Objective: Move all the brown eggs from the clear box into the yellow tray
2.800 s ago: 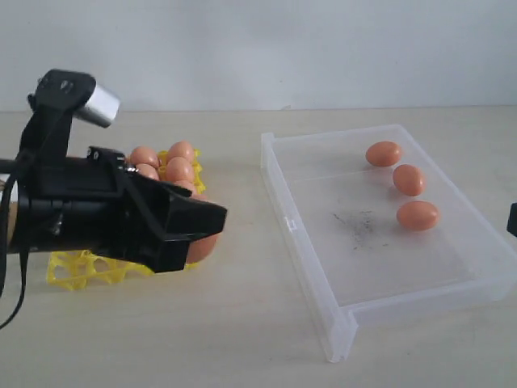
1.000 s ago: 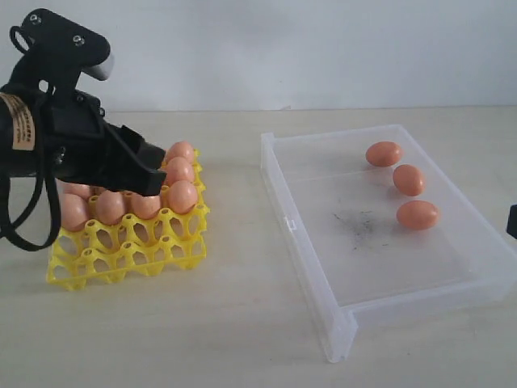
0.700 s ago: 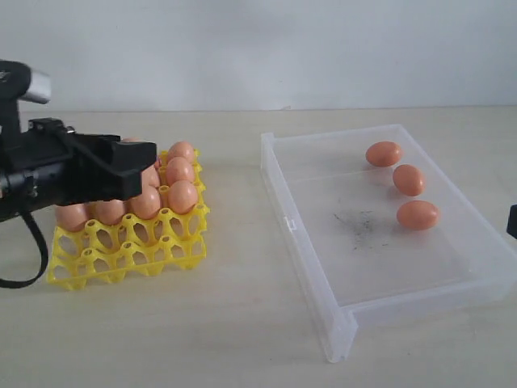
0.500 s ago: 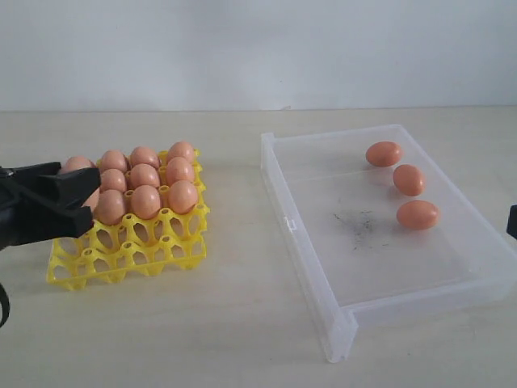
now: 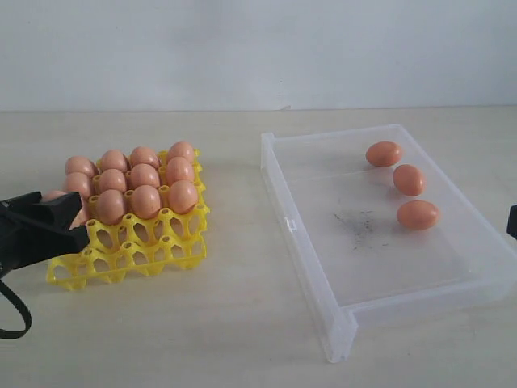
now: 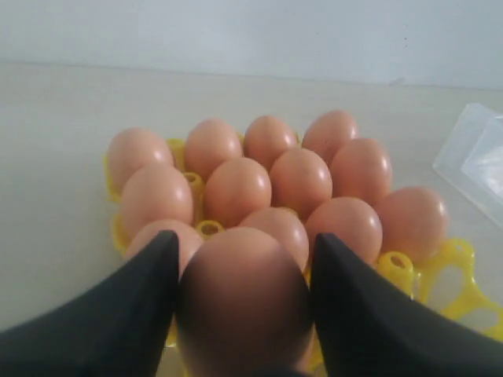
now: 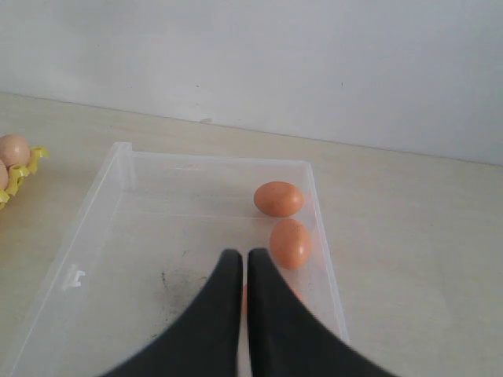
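Brown eggs [image 5: 144, 175] fill the far three rows of the yellow tray [image 5: 129, 263] at the left of the exterior view, and the rows nearest the camera are bare. Three loose eggs [image 5: 409, 179] lie in a line along the far right side of the clear box [image 5: 363, 259], right of centre. The left claw [image 6: 245, 239] overlaps the tray's left edge at the lower left of the frame. Its black fingers [image 6: 118, 314] are clamped on a held egg [image 6: 244, 306] just short of the filled rows. Whether that egg already sits in a cup cannot be told.

The coming move likely turns on the empty cups lying beside and below it. The right claw [image 7: 244, 259] has its fingers pressed together on nothing. It points into the box toward the loose eggs, so the right arm is nearer them. The nearest and farthest of them lie with their long axes roughly across the frame. Only the box's low wall stands around them.
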You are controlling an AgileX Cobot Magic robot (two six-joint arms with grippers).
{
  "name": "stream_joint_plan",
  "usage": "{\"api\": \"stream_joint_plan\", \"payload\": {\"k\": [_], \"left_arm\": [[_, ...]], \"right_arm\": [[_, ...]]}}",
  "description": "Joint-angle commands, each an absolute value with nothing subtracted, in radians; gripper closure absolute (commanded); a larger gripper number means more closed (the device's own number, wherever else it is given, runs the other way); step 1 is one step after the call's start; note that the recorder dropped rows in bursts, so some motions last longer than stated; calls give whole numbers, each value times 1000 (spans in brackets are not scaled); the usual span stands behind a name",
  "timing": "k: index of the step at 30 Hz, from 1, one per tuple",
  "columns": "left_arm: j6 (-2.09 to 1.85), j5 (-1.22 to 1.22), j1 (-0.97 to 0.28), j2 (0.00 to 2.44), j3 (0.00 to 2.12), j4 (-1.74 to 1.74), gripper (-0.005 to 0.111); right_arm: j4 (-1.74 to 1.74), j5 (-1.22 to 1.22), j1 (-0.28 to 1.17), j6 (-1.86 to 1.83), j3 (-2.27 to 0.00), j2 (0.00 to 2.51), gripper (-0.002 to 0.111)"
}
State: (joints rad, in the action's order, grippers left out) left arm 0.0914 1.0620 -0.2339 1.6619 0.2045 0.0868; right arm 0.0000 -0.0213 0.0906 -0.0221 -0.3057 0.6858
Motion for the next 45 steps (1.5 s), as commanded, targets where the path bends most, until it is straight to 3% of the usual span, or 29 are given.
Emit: {"api": "stream_joint_plan", "payload": {"k": [1,10,32,35,40,45], "left_arm": [[114,1196,-230,1783,213,61,103],[127,1221,-230,1939,247,109,103],[148,1221,-230,1948,265,-26,103],[148,1221,-230,1948,265,-26,93],[148,1221,-230,1948,265,-17,45],[160,1221,-230,1926,265,-17,40]], "right_arm": [[-7,-20,91,-28,-302,681,109],[-7,-18,91,-33,-302,681,109],[-7,-18,91,-35,-302,681,109],[-7,-18,91,-35,-302,681,109],[-7,-18,91,-35,-302,681,109],[-7,-18,91,-32,-302,681,109]]}}
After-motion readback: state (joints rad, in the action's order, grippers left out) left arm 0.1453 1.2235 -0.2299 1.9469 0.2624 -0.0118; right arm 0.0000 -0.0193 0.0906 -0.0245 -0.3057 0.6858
